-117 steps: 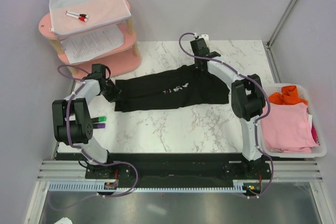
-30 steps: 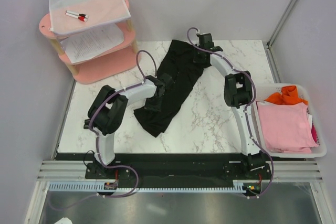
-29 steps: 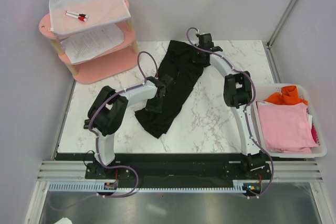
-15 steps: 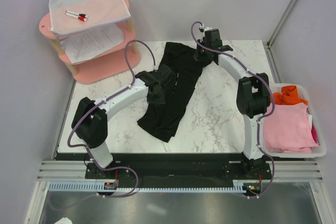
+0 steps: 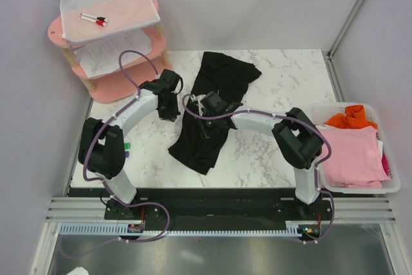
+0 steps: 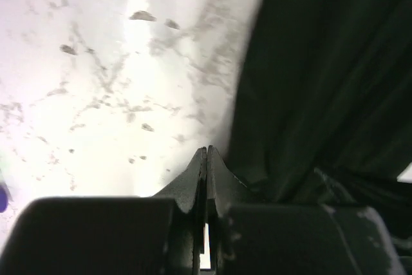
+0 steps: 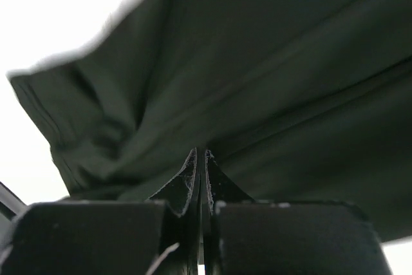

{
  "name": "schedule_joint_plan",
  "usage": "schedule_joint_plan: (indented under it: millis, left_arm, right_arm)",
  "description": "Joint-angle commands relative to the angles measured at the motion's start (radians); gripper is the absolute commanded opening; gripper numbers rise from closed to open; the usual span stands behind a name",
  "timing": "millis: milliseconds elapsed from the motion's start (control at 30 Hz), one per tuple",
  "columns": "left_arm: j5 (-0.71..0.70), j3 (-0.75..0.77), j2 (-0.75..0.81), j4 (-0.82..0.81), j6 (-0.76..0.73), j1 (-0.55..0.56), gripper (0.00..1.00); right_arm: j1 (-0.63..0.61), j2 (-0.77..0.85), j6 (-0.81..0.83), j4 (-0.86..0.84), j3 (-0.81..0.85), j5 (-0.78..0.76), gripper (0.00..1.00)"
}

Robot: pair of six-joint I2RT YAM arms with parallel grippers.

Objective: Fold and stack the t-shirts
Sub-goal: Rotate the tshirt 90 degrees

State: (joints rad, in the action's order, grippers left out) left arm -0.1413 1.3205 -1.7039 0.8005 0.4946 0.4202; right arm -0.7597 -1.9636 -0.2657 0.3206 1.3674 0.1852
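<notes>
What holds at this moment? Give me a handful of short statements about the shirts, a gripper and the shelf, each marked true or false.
1. The black shirt lies neatly folded on the table. False: it lies crumpled and unfolded, running from the far edge toward the near side.
2. A pink shirt lies in the white basket on the right. True.
3. The left gripper has its jaws wide open. False: they are shut, with the tips over bare marble beside the black shirt.
4. Markers lie on top of the pink shelf. True.
5. The orange shirt lies on the table. False: it is in the basket, behind the pink shirt.
</notes>
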Motion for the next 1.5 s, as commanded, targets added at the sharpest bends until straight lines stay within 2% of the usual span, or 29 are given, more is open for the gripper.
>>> schedule_joint_plan:
  millis: [0,167,433,667,767,967,1100,1200,1267,1467]
  left_arm:
    - [0.106,-0.036,0.058,-0.067,-0.059,-0.069,0.02]
    - [0.117,-0.09,0.058,-0.086,-0.064,-0.084,0.02]
    - [0.121,-0.142,0.04,-0.11,-0.047,-0.092,0.02]
    - [0.12,-0.144,0.032,-0.11,-0.044,-0.112,0.02]
    - [0.131,-0.145,0.024,-0.115,-0.041,-0.112,0.02]
    - [0.138,-0.171,0.024,-0.141,-0.039,-0.112,0.02]
    - [0.21,-0.175,0.033,-0.19,-0.063,-0.112,0.02]
    - [0.236,-0.165,0.032,-0.202,-0.073,-0.11,0.02]
    - [0.246,-0.158,0.023,-0.205,-0.077,-0.11,0.02]
    - [0.262,-0.165,-0.002,-0.224,-0.077,-0.107,0.02]
  right_arm:
    - [-0.055,-0.006,-0.032,-0.048,-0.057,-0.003,0.0]
    - [-0.069,-0.046,-0.058,-0.046,-0.079,0.019,0.0]
    - [-0.085,-0.07,-0.102,0.103,-0.128,0.004,0.0]
    - [-0.089,0.049,-0.161,0.205,-0.313,-0.076,0.0]
    - [-0.089,0.088,-0.17,0.254,-0.343,-0.153,0.0]
    - [-0.089,0.149,-0.116,0.284,-0.3,-0.179,0.0]
    - [-0.075,0.285,-0.087,0.244,-0.225,-0.263,0.0]
    - [0.04,0.35,-0.121,0.154,-0.166,-0.16,0.0]
    - [0.163,0.344,-0.133,0.1,-0.113,-0.101,0.0]
    - [0.359,0.126,-0.087,0.077,0.146,-0.101,0.0]
